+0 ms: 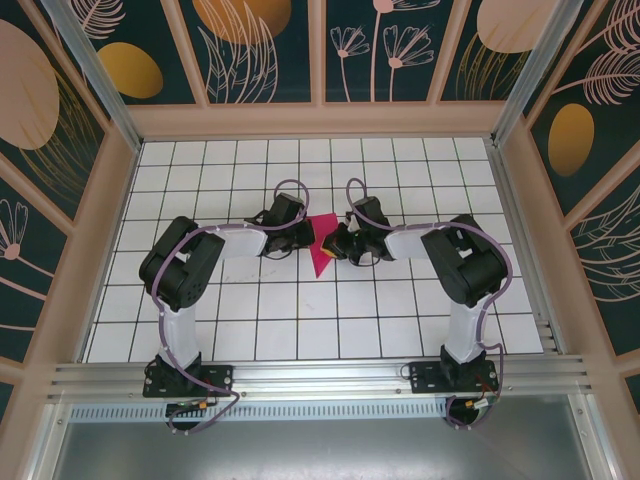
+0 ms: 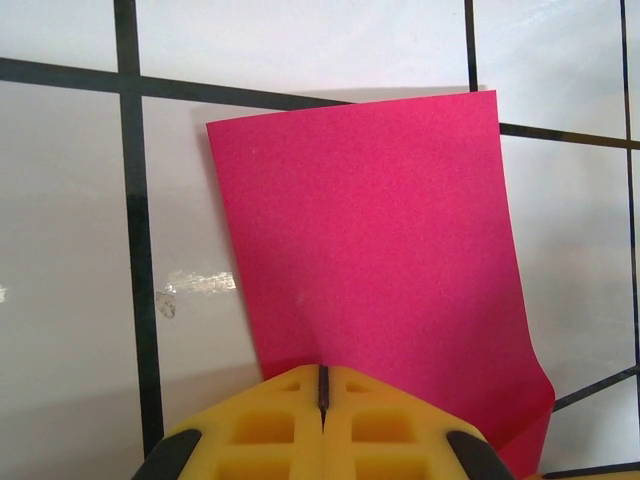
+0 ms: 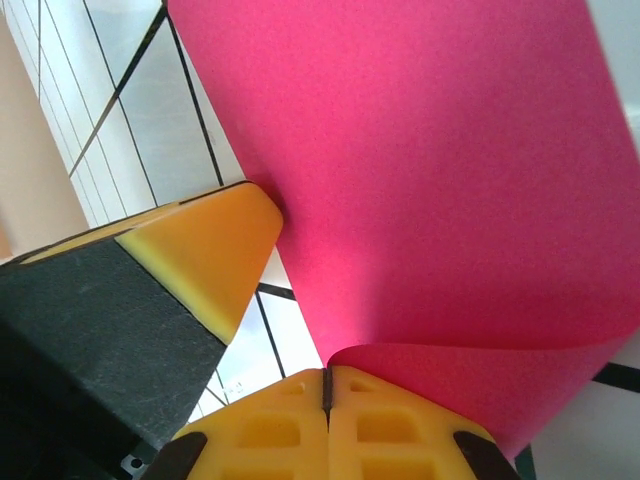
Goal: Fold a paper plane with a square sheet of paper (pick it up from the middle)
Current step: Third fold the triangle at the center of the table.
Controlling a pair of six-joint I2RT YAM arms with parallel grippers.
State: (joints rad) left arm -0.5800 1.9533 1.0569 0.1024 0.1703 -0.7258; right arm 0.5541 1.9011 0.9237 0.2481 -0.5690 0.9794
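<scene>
The square sheet of paper (image 1: 322, 250) is bright magenta and lies on the white tiles between the two grippers at the middle of the floor. My left gripper (image 1: 303, 240) is at its left side. In the left wrist view its yellow jaws (image 2: 323, 388) are shut on the sheet's near edge, and the paper (image 2: 370, 230) spreads flat beyond them. My right gripper (image 1: 336, 244) is at the right side. Its jaws (image 3: 326, 388) are shut on another edge, where the paper (image 3: 430, 170) curls over in a loop. The left gripper's fingers (image 3: 200, 250) show close beside the sheet.
The white tiled floor (image 1: 300, 320) has black grid lines and is walled by peach-framed panels (image 1: 320, 120). A metal rail (image 1: 320, 375) runs along the near edge, where both arm bases stand. Both forearms lie low over the middle tiles.
</scene>
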